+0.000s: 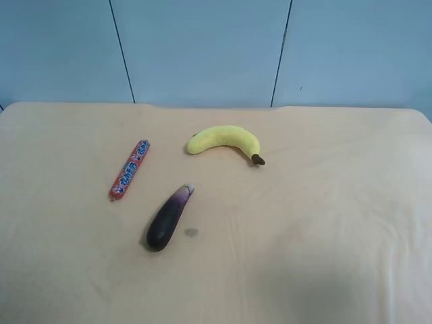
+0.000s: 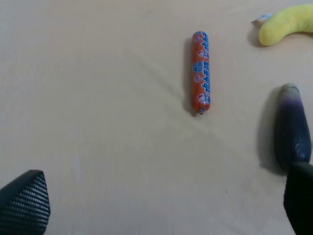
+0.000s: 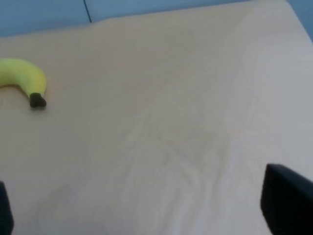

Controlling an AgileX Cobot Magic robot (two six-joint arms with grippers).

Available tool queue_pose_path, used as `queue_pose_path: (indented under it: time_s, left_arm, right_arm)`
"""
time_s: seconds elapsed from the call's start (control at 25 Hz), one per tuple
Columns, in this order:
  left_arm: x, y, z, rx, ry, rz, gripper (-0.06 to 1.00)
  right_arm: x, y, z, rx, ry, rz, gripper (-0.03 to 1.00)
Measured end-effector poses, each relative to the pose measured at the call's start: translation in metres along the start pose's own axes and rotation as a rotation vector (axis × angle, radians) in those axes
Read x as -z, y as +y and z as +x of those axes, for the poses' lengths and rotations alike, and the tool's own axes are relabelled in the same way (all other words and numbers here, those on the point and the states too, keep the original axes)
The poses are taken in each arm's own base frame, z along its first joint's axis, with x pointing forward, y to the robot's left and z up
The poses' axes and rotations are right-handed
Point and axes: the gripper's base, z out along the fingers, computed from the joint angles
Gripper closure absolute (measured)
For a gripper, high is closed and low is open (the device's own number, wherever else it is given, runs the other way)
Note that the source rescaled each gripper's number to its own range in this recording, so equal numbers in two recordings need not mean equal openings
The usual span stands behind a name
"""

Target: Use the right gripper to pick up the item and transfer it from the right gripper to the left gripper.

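Note:
The eggplant (image 1: pixel 169 217) lies on the tan table (image 1: pixel 324 202), left of the middle, its pale stem end pointing toward the back. It also shows in the left wrist view (image 2: pixel 292 132), close beside one finger (image 2: pixel 299 198) of my left gripper (image 2: pixel 161 205), which is open and empty above the table. My right gripper (image 3: pixel 146 215) is open and empty, with its fingers (image 3: pixel 288 205) wide apart over bare table. The eggplant does not show in the right wrist view. Neither arm shows in the exterior high view.
A yellow banana (image 1: pixel 226 139) lies behind the eggplant and also shows in the right wrist view (image 3: pixel 22 78). A red-and-blue sausage stick (image 1: pixel 129 170) lies to the eggplant's left. A small grey spot (image 1: pixel 192 233) sits beside the eggplant. A blue panelled wall (image 1: pixel 202 47) stands behind the table.

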Motion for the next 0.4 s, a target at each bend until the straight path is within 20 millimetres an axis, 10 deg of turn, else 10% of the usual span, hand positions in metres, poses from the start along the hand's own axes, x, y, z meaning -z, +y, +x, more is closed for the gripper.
queue_pose_path:
  time_s: [0.4]
  left_arm:
    - [0.0,-0.0001,0.0,0.0,0.0,0.001,0.01]
  right_arm:
    - [0.0,0.0,0.0,-0.001,0.0,0.0,-0.03]
